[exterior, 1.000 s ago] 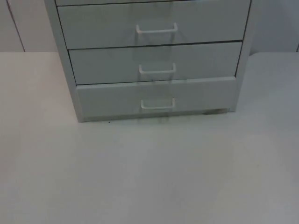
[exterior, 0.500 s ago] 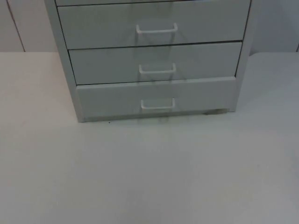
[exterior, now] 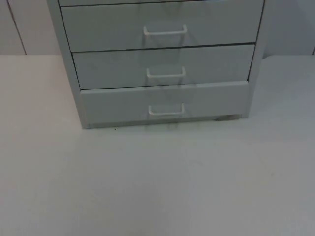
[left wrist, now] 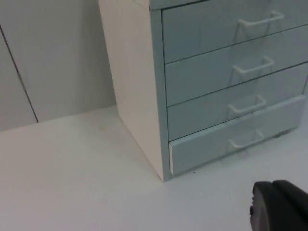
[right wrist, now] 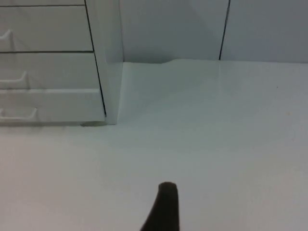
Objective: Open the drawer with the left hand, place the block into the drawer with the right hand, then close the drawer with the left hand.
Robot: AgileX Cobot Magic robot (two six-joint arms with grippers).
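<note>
Three stacked drawer fronts of the pale grey-green metal drawer cabinet [exterior: 162,73] face me in the top view, and the bottom drawer [exterior: 165,103] stands slightly proud of the two above. My left wrist view adds the cabinet's cream side panel [left wrist: 132,82] and a black fingertip of the left gripper [left wrist: 279,207] over the white table top [exterior: 157,187]; I cannot tell its fingers' state. My right wrist view gives the cabinet's other corner and the right gripper [right wrist: 163,207], fingers likewise unreadable.

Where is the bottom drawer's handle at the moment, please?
In the top view the bottom drawer's handle sits mid-front on the lowest drawer, directly below the middle handle, just above the table.
</note>
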